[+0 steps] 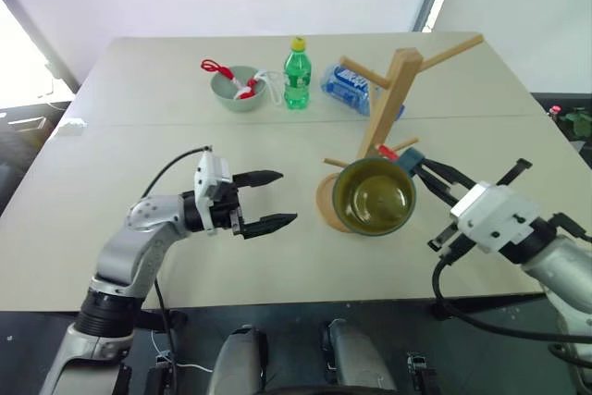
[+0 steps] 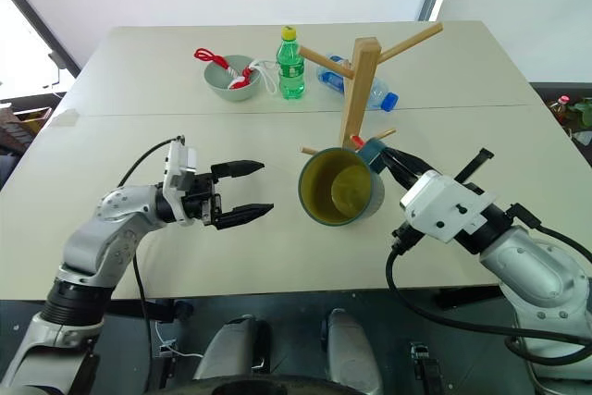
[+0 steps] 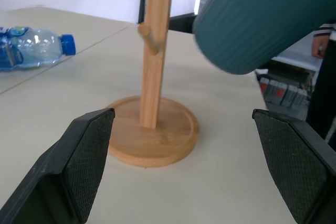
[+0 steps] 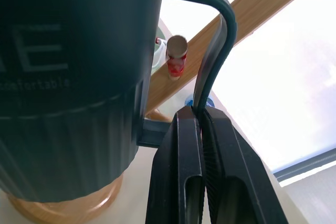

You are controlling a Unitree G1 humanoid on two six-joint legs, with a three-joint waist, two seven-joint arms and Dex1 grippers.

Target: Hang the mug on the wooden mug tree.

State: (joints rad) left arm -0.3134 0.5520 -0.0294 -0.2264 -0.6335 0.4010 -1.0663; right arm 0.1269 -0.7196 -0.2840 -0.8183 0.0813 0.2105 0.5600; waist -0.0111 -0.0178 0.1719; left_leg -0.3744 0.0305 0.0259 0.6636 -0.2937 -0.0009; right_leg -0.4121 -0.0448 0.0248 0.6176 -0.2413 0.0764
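Two black-fingered hands flank the light wooden mug tree [image 2: 356, 99]: the right hand [image 4: 202, 129] pinches the teal-blue mug's [image 2: 340, 187] handle, mug aloft before the post; the left hand [image 2: 242, 191] gapes empty. Behind stand a green bottle [image 2: 290, 64] and pale green bowl [image 2: 228, 79].

pale green bowl [image 1: 239, 90], green soda bottle [image 1: 296, 75], clear water bottle [image 1: 347, 89]

wooden mug tree [image 2: 359, 90] blocks behind mug [image 2: 340, 186]
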